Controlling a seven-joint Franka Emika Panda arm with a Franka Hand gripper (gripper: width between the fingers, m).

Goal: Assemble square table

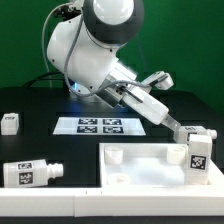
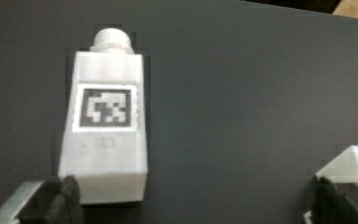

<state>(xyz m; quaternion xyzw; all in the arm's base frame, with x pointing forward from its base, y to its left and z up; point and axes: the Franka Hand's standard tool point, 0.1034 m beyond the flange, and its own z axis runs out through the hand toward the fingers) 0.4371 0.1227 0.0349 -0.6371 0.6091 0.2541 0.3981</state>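
The white square table top [image 1: 150, 165] lies rim-up at the front of the exterior view, right of centre. A tagged white block [image 1: 200, 152] stands at its right corner. My gripper [image 1: 177, 126] reaches down toward a tagged white leg [image 1: 198, 132] lying just behind that corner. In the wrist view this leg [image 2: 105, 110] lies lengthwise on the dark table, peg end away from me. My gripper [image 2: 197, 205] is open and holds nothing. The leg's near end sits just inside one dark finger [image 2: 51, 200], and the other finger [image 2: 345, 200] is far to the side.
A second tagged leg [image 1: 30, 172] lies at the exterior view's front left and a small one [image 1: 10, 122] at the far left. The marker board [image 1: 98, 125] lies flat under the arm. A white corner [image 2: 357, 162] shows by one finger.
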